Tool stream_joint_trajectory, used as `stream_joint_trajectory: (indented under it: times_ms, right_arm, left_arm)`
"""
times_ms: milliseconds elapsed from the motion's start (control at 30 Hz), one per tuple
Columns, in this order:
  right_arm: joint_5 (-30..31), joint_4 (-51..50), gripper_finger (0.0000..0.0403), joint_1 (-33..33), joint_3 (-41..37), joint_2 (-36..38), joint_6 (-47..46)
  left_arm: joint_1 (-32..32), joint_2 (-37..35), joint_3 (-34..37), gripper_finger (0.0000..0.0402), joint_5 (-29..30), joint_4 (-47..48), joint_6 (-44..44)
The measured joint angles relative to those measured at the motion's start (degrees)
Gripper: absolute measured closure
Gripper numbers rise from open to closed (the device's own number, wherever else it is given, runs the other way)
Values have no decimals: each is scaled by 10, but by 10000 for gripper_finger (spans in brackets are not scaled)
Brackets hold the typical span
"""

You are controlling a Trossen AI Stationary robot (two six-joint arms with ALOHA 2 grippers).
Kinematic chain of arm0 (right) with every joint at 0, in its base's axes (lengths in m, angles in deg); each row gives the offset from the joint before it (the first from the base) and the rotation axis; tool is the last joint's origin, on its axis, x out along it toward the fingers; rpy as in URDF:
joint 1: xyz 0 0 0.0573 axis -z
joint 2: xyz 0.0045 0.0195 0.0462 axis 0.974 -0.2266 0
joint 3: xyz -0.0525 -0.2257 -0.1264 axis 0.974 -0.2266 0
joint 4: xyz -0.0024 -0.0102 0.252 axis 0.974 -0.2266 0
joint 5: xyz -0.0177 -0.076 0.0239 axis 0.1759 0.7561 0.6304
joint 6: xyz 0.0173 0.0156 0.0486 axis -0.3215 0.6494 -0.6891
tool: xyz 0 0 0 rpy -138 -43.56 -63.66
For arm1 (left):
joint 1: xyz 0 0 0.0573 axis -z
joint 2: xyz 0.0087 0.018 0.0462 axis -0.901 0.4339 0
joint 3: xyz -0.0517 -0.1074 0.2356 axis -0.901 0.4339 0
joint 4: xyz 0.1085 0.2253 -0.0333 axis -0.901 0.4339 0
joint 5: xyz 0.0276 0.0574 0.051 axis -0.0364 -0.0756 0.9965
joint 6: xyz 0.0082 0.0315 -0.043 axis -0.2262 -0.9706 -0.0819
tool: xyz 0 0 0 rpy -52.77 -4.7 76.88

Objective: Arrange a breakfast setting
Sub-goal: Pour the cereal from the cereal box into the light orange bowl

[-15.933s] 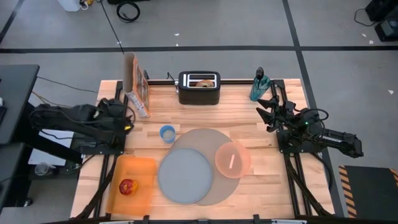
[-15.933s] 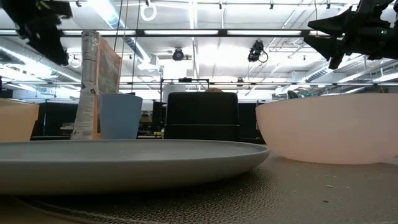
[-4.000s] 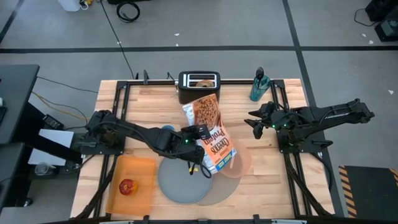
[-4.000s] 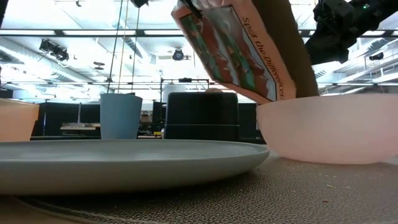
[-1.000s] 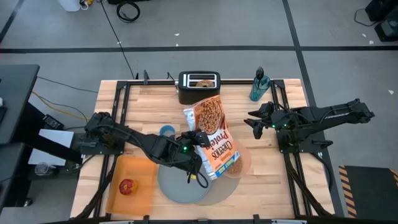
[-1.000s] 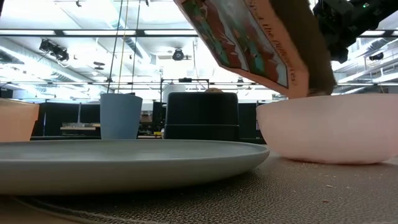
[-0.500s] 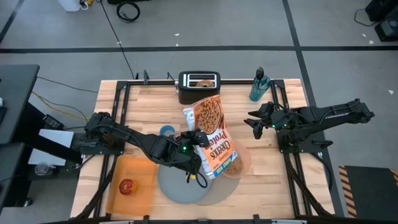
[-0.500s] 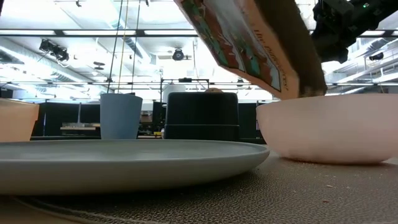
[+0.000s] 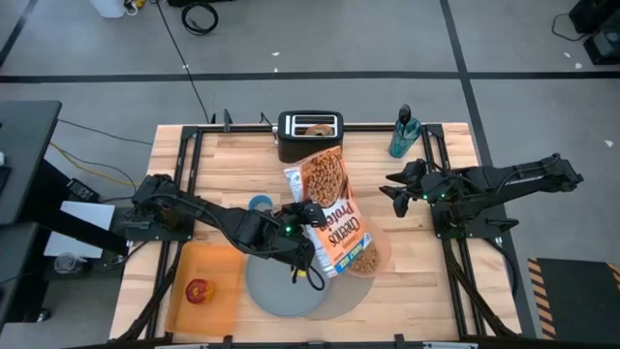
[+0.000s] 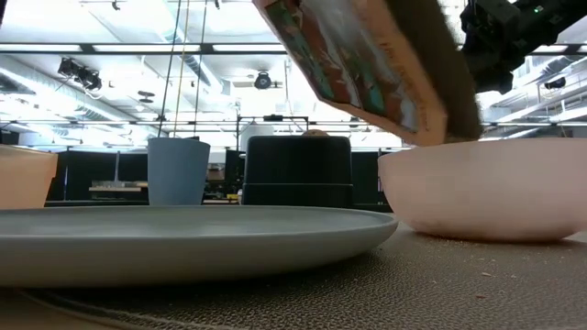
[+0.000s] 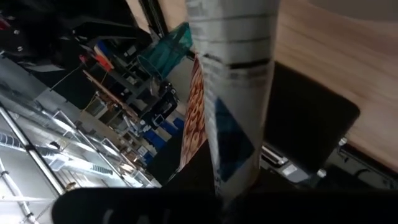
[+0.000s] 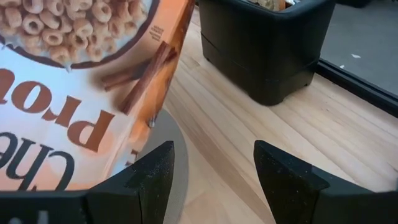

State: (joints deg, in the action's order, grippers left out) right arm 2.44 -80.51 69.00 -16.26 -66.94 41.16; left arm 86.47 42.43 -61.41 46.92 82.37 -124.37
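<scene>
A Cheerios cereal box (image 9: 329, 213) hangs tilted above the table, its lower end over the translucent pink bowl (image 9: 376, 254). My left gripper (image 9: 302, 215) is shut on the box's side. The bowl rests on the round grey mat (image 9: 334, 299), beside the blue-grey plate (image 9: 281, 286). In the low view the box (image 10: 367, 64) slants down to the bowl's rim (image 10: 481, 188). A red apple (image 9: 199, 289) lies on the orange board (image 9: 218, 267). The bagel (image 9: 317, 127) sticks up from the black toaster (image 9: 310, 138). My right gripper (image 9: 395, 194) waits open above the table's right part, touching nothing. My left gripper holds the cereal box by its narrow left side (image 9: 312, 218), about halfway along its length, coming from the table's left. The box is lifted clear and tilted, its lower end (image 9: 355, 258) hanging over the bowl. The fingers (image 11: 186, 205) hide the exact contact in the wrist view.
A blue cup (image 9: 260, 206) stands left of the box, behind the plate. A teal bottle (image 9: 404, 131) stands at the far right corner. Bare wood lies between the toaster and my right gripper (image 12: 211, 168).
</scene>
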Motion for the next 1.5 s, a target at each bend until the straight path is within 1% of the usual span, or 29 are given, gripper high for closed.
stream_joint_trajectory:
  times_ms: [367,933,1167,1233,1300,1500]
  right_arm:
    - [0,0,175,0,0,0,0]
    - [0,0,175,0,0,0,0]
    - [-1,-1,175,0,0,0,0]
    - [-2,-2,175,0,0,0,0]
    - [-4,-2,175,0,0,0,0]
    - [-4,-1,175,0,0,0,-1]
  left_arm:
    - [7,0,0,390,-3,8,-4]
    - [0,-1,0,390,-1,12,5]
    - [-8,-9,0,390,-9,16,7]
    - [-1,-10,-1,390,-1,16,12]
    - [-1,-10,0,390,-2,16,4]
    - [-3,-16,0,390,-1,16,17]
